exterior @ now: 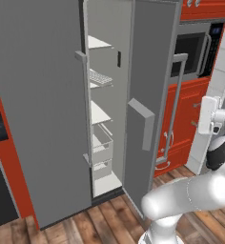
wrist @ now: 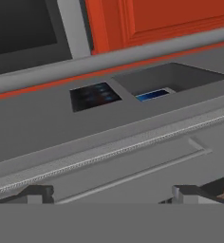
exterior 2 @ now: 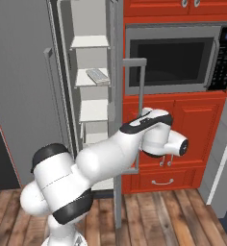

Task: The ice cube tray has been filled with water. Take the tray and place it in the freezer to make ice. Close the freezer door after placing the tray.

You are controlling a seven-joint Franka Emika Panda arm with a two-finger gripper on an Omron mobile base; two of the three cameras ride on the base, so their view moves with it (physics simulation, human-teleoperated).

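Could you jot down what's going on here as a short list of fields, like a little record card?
Place: simulated kitchen, wood floor, red cabinets
Ice cube tray: lying on a shelf inside the freezer
Freezer door: open, swung out toward the robot
Door handle: long vertical bar, facing the microwave
Gripper: open, empty, close to the door's outer face beside the dispenser panel
Left to do: close the freezer door
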